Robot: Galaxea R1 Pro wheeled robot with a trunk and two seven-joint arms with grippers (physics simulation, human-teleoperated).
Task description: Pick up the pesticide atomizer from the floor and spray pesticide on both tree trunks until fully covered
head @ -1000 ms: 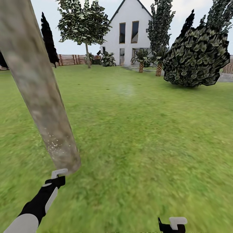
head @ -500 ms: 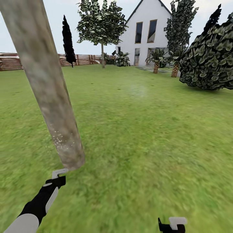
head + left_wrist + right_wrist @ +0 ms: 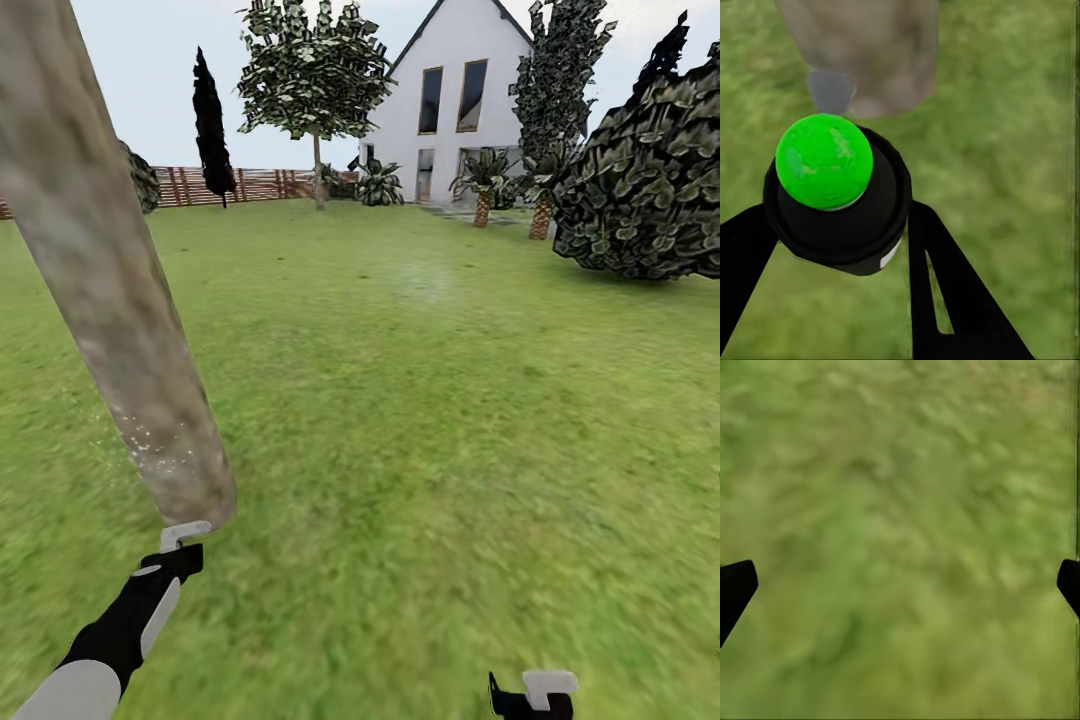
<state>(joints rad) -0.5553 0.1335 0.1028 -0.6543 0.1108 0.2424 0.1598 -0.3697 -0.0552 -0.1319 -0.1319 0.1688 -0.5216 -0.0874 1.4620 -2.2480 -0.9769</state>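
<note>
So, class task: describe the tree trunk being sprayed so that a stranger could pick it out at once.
Start at the white house at the far end of the lawn, then come back to the nearest ground at the robot's left. The thick grey-tan trunk rises just beyond the left gripper. Alone among the trees, it is dusted with white specks.

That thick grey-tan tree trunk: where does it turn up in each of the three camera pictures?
Head view: trunk leans up the left side, its base just above the left pincer.
Left wrist view: its base lies beyond the green-capped atomizer.
Right wrist view: grass.
Shared landmark: the grass.
</note>
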